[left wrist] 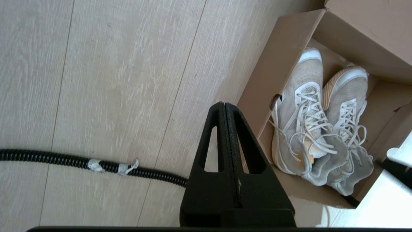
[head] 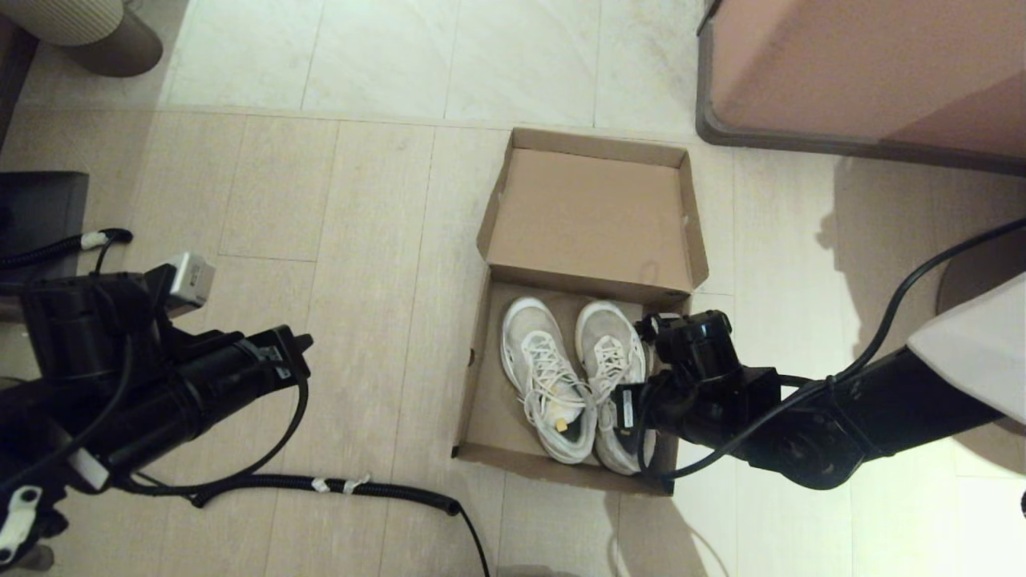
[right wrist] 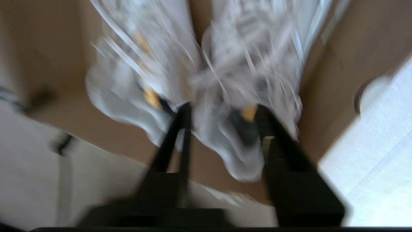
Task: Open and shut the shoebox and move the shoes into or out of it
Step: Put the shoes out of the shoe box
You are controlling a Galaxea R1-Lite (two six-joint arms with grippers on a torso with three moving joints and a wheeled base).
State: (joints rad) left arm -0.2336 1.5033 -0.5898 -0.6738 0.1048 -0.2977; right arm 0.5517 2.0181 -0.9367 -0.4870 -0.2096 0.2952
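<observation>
The brown cardboard shoebox (head: 482, 377) stands open on the floor, its hinged lid (head: 593, 212) folded back flat on the far side. Both off-white lace-up shoes (head: 553, 377) lie side by side inside, toes toward the lid. My right gripper (head: 633, 417) hovers over the heel of the right-hand shoe. In the blurred right wrist view it (right wrist: 223, 109) is open, one finger near the gap between the shoes and the other over the right-hand shoe. My left gripper (left wrist: 223, 104) is shut on nothing, held above the floor left of the box wall (left wrist: 273, 71), with the shoes (left wrist: 309, 122) beyond it.
A pinkish-brown furniture block with a grey base (head: 866, 72) stands at the far right. A black corrugated cable (head: 361, 485) runs across the floor left of the box. A beige round object (head: 88, 32) sits far left, beside a dark block (head: 40, 208).
</observation>
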